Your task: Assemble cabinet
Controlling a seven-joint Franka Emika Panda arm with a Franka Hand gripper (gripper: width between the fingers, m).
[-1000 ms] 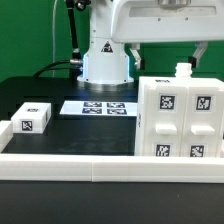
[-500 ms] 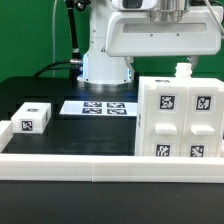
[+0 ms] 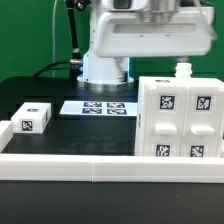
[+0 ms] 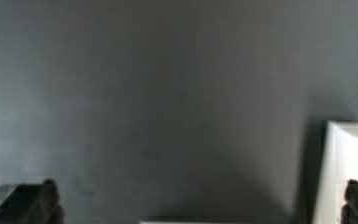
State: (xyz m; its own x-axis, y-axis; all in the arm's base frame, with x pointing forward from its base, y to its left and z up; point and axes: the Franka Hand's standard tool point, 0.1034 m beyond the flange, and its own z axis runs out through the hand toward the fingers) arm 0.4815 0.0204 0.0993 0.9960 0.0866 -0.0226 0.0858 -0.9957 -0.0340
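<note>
1. State: the pincer (image 4: 190, 205) is spread wide. In the wrist view both dark fingertips (image 4: 23, 204) sit apart, the left one over bare tabletop (image 4: 140, 100) and the right one over a white part. The pincer can be partly made out in the exterior view, below the arm (image 3: 150, 30) overhead.
2. Task parts: the cabinet box (image 3: 180, 118) stands upright at the tabletop corner nearest the camera on the exterior view's right, close behind the long rail (image 3: 70, 165). The small panel piece (image 3: 34, 117) lies near the tabletop's edge on the exterior view's left, well apart from the box. The marker board (image 3: 100, 107) lies flat mid-tabletop, toward the far edge.
3. Risk A: a white part's edge (image 4: 345, 170) shows under one fingertip in the wrist view; can't tell which part it is. Going straight down from here could land that finger on it and tip or shove it instead of straddling it.
4. Risk B: the arm hangs above the box, which has a small peg (image 3: 183, 68) on its top. A low sideways sweep could clip the peg and skew the box against the rail.
5. Change vs a second ago: the arm's white body has shifted toward the exterior view's left and fills more of the frame, so it is probably lower or nearer. The box, panel piece and marker board are unmoved.
</note>
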